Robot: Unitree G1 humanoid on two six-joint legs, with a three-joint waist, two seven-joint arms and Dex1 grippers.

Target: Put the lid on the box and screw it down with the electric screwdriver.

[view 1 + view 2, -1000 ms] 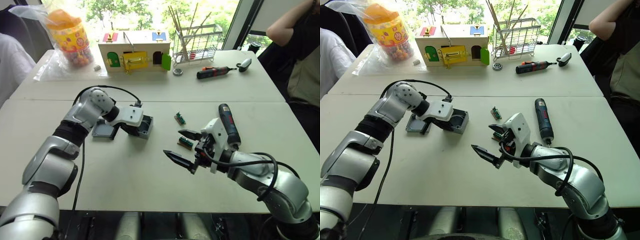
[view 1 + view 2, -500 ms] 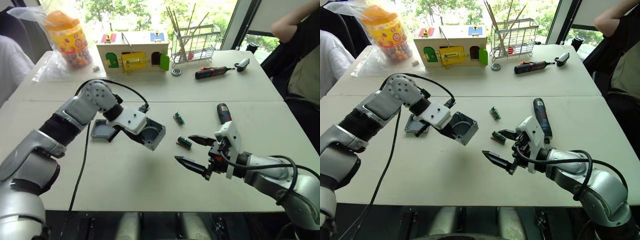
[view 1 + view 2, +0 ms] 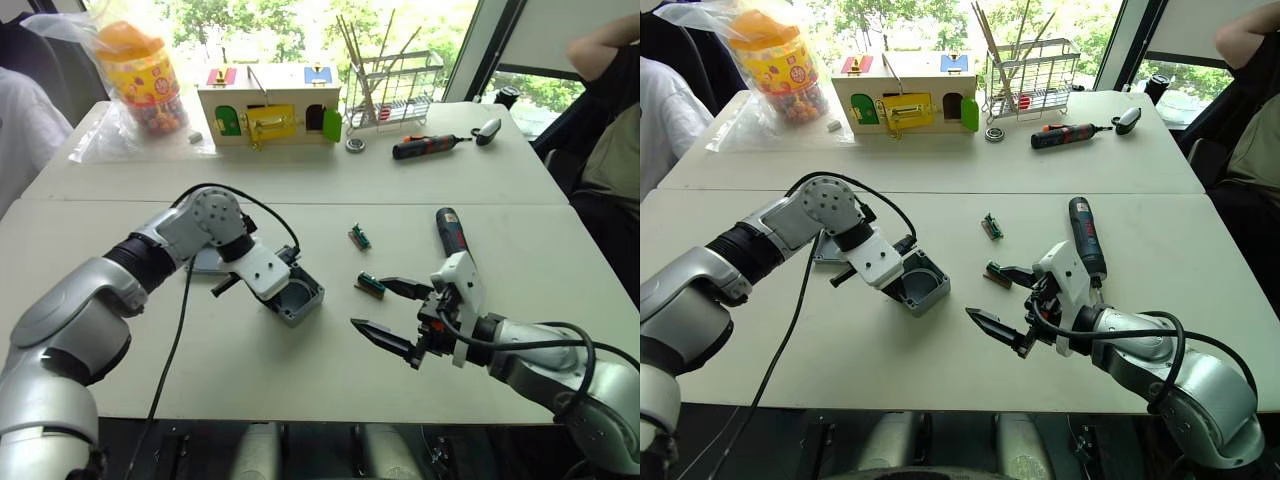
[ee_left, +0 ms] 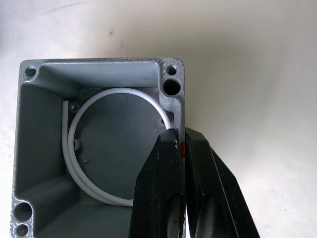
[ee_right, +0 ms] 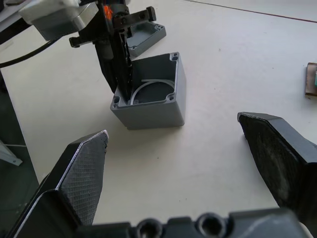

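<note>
The grey box (image 3: 301,299) stands on the table with its opening up and a white ring inside (image 4: 99,148). My left gripper (image 4: 179,140) is shut on one of its walls, one finger inside and one outside. Behind the left arm the flat grey lid (image 3: 203,262) lies on the table, partly hidden. My right gripper (image 3: 370,304) hovers open to the right of the box, holding nothing; its fingers (image 5: 84,163) stand wide apart and point at the box (image 5: 153,99). The electric screwdriver (image 3: 450,232) lies on the table just beyond the right gripper.
Two small green parts (image 3: 360,237) (image 3: 371,285) lie between the box and the screwdriver. At the back stand a wooden toy house (image 3: 268,100), a candy jar (image 3: 140,75), a wire rack (image 3: 395,85) and a small black-and-red screwdriver (image 3: 425,146). A person (image 3: 605,130) sits at the right.
My left gripper lifted the box from beside the lid, tilted it, carried it right and toward me, and now it stands upright on the table. The right gripper stayed open.
</note>
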